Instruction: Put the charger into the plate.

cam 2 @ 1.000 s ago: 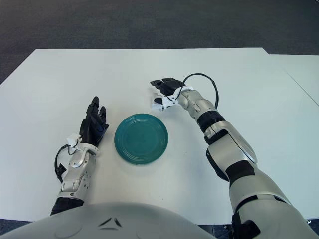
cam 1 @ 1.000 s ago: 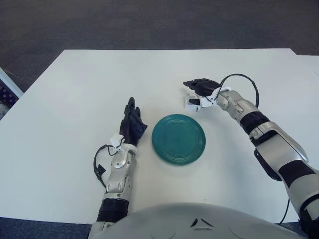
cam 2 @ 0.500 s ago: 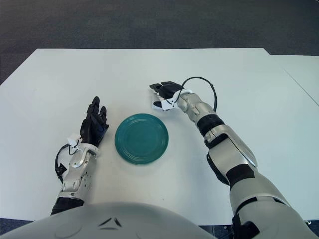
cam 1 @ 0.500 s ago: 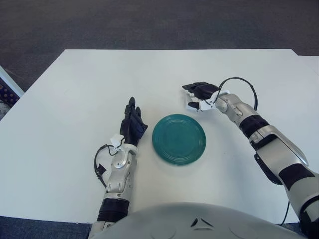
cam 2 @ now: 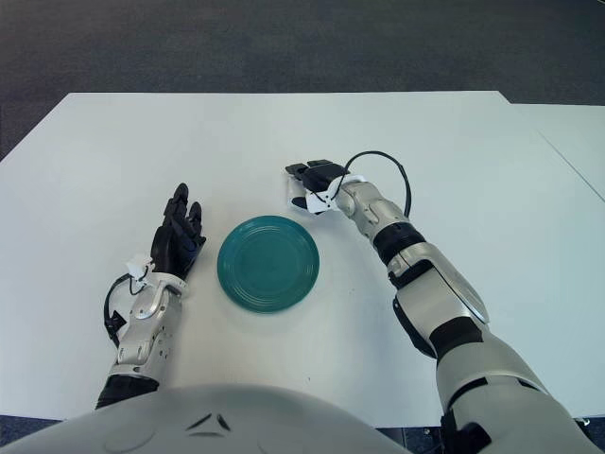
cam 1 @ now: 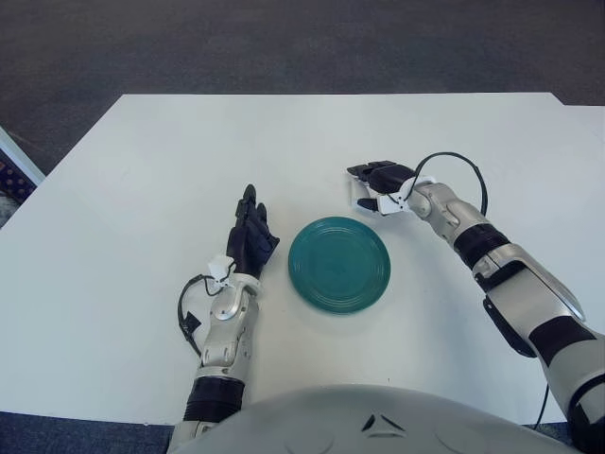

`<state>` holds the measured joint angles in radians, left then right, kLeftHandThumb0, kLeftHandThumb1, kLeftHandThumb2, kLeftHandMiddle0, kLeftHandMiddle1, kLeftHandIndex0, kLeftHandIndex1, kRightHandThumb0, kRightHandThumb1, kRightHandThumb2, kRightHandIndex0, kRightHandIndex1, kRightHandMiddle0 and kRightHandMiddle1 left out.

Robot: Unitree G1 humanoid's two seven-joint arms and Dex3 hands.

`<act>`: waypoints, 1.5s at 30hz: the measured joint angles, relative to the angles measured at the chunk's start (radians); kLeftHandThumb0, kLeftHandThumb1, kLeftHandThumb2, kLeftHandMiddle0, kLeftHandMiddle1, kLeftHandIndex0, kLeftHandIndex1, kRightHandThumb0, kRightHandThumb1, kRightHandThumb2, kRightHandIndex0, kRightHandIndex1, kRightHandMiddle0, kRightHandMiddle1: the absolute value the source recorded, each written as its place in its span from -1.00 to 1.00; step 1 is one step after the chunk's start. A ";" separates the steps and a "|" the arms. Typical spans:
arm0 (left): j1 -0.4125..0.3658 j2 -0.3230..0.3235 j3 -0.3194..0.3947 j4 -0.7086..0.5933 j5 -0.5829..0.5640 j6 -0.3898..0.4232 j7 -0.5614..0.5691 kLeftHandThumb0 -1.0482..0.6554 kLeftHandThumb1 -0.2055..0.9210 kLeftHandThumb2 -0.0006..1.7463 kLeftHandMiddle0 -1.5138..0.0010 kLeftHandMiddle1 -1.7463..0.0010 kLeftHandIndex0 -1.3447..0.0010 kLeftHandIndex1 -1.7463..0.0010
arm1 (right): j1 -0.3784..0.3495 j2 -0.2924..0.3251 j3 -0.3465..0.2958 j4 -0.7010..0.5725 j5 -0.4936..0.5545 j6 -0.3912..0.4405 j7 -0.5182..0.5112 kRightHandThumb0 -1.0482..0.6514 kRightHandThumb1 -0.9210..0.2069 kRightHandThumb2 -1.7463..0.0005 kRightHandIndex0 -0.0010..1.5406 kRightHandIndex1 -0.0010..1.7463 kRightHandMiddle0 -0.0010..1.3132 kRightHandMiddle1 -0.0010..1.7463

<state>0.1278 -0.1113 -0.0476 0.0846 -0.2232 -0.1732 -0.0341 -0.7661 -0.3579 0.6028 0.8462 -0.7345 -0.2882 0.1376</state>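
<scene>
The white charger (cam 1: 365,200) lies on the white table just beyond the upper right rim of the teal plate (cam 1: 338,264), which holds nothing. My right hand (cam 1: 375,184) is on the charger, black fingers over its far side and the thumb at its near side, so much of it is hidden. The charger rests at table level. It also shows in the right eye view (cam 2: 302,200). My left hand (cam 1: 250,236) is held just above the table left of the plate, open and holding nothing.
The white table (cam 1: 142,189) runs wide on all sides, with dark carpet beyond its far edge. A black cable (cam 1: 454,161) loops above my right wrist.
My right hand has lowered and drawn a little toward me, its fingers still open over the charger. The charger, plate and left hand have stayed in place.
</scene>
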 measured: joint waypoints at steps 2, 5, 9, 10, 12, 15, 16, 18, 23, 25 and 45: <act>0.000 0.000 0.000 0.000 0.000 0.000 -0.001 -1.00 1.00 0.33 1.00 1.00 1.00 1.00 | 0.000 0.000 0.000 -0.005 0.000 0.003 0.001 -1.00 -1.00 -0.10 -1.00 -1.00 -1.00 -0.86; 0.000 0.000 0.000 0.000 0.000 0.001 -0.002 -1.00 1.00 0.33 1.00 1.00 1.00 1.00 | 0.000 0.000 0.001 -0.012 0.000 0.005 0.004 -1.00 -1.00 -0.10 -1.00 -1.00 -1.00 -0.87; 0.000 0.000 0.000 0.000 -0.001 0.001 -0.002 -1.00 1.00 0.31 1.00 1.00 1.00 1.00 | 0.000 0.002 0.007 -0.010 -0.003 0.006 0.004 -1.00 -1.00 -0.09 -1.00 -1.00 -1.00 -0.89; 0.000 0.000 0.000 0.001 -0.001 0.000 -0.002 -1.00 1.00 0.30 1.00 1.00 1.00 1.00 | 0.000 0.003 0.009 -0.009 -0.004 0.006 0.004 -1.00 -1.00 -0.09 -1.00 -1.00 -1.00 -0.90; -0.001 0.000 0.000 0.003 -0.001 -0.003 -0.004 -1.00 1.00 0.29 1.00 1.00 1.00 1.00 | 0.001 0.004 0.013 -0.005 -0.005 0.007 0.004 -1.00 -1.00 -0.09 -1.00 -1.00 -1.00 -0.91; -0.001 0.000 0.001 0.006 -0.001 -0.009 -0.005 -1.00 1.00 0.28 1.00 1.00 1.00 1.00 | 0.003 0.006 0.014 -0.002 -0.005 0.009 0.004 -1.00 -1.00 -0.08 -1.00 -1.00 -1.00 -0.92; -0.001 0.000 0.001 0.007 -0.001 -0.011 -0.005 -1.00 1.00 0.28 1.00 1.00 1.00 1.00 | 0.004 0.006 0.015 -0.002 -0.005 0.010 0.004 -1.00 -1.00 -0.08 -1.00 -1.00 -1.00 -0.92; -0.001 0.000 0.002 0.009 -0.001 -0.015 -0.006 -1.00 1.00 0.27 1.00 1.00 1.00 1.00 | 0.004 0.008 0.015 -0.001 -0.005 0.012 0.004 -1.00 -1.00 -0.08 -1.00 -1.00 -1.00 -0.93; -0.001 0.000 0.004 0.016 0.000 -0.025 -0.005 -1.00 1.00 0.24 1.00 1.00 1.00 1.00 | 0.004 0.014 0.015 0.002 -0.005 0.025 0.011 -1.00 -1.00 -0.07 -1.00 -1.00 -1.00 -0.94; -0.002 0.000 0.005 0.018 0.000 -0.027 -0.005 -1.00 1.00 0.24 1.00 1.00 1.00 1.00 | 0.005 0.016 0.014 0.007 -0.005 0.027 0.010 -1.00 -1.00 -0.07 -1.00 -1.00 -1.00 -0.94; 0.005 0.000 0.016 -0.011 -0.033 0.020 -0.031 -1.00 1.00 0.32 1.00 1.00 1.00 1.00 | -0.034 0.047 0.049 0.184 -0.027 0.024 -0.121 -1.00 -1.00 -0.07 -1.00 -1.00 -1.00 -0.93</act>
<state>0.1330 -0.1114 -0.0314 0.0734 -0.2562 -0.1530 -0.0655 -0.8005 -0.3113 0.6517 1.0297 -0.7615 -0.2643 0.0163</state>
